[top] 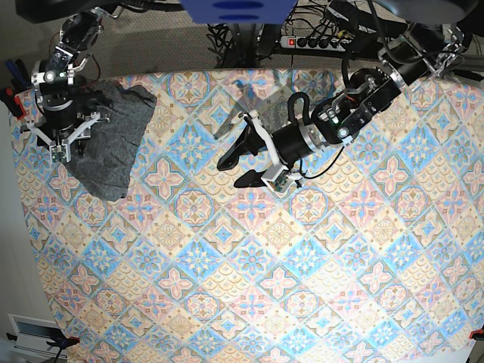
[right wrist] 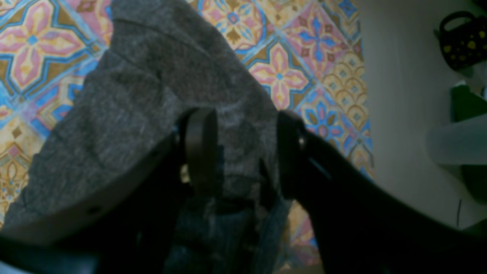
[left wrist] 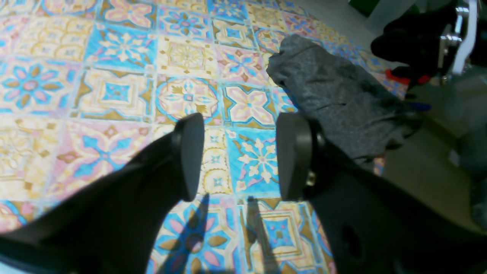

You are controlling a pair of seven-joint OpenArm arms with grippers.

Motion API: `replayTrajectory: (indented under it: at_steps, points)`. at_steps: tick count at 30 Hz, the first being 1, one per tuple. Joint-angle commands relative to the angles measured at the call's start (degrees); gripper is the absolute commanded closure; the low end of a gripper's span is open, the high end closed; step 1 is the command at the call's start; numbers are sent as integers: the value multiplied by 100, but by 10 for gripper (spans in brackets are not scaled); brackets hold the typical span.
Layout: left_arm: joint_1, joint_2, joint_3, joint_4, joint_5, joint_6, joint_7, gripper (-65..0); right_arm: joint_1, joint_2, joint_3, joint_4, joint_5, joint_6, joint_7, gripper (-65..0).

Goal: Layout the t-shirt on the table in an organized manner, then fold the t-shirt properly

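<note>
Robot lab: power strip (top: 314,41), tangled cables (top: 242,34) behind table (top: 249,287).

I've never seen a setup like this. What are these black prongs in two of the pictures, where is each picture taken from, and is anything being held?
This is a robot with two arms. The overhead picture shows both above a table covered in patterned cloth. The other two pictures come from cameras on the arms' wrists, so the black prongs are each arm's own tool seen from behind. The left tool hangs open over bare cloth, holding nothing. The right tool hangs open over a crumpled grey t-shirt, which lies near the table's corner. Its prongs stand apart with the shirt behind them, and no fabric looks pinched between them. Nothing else lies on the table.
</note>
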Motion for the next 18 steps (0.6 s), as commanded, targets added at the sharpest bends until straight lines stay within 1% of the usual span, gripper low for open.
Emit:
replayTrajectory:
  at_steps: [1,3,5,8,10,12,15,18]
  points:
    - [48,-157,-48,220,-28,-67,-121,-299,-120,69,158,132,35,-37,41,-242]
    - [180,-341,-48,334,-28,-67,-121,-299,-269,-37,351,132,35,-37,-82,-242]
    - [356,-526,-48,422,-28,-67,-121,-299,-392,-283,562,132,35,-37,-109,-242]
    - [646,-922,-48,633,-19,-67,-130,-299,-559,-731,984,132,35,-37,-126,-242]
    - [804,-1097,-48,774,-19,-67,-130,-299,-674,-907,1257,132,35,-37,-126,-242]
    - [989,-1300,-48,879,-19,-67,-130,-299,-753,-1012,1397,132,26,-37,-126,-242]
    - [1244,-1572,-48,994,7,-67,-147,-299,-867,-1021,1406,132,26,-37,-100,-242]
    - [1508,-1713,-39,1134,288,-67,-138,-299,-1043,-1021,1424,141,26,-37,-100,-242]
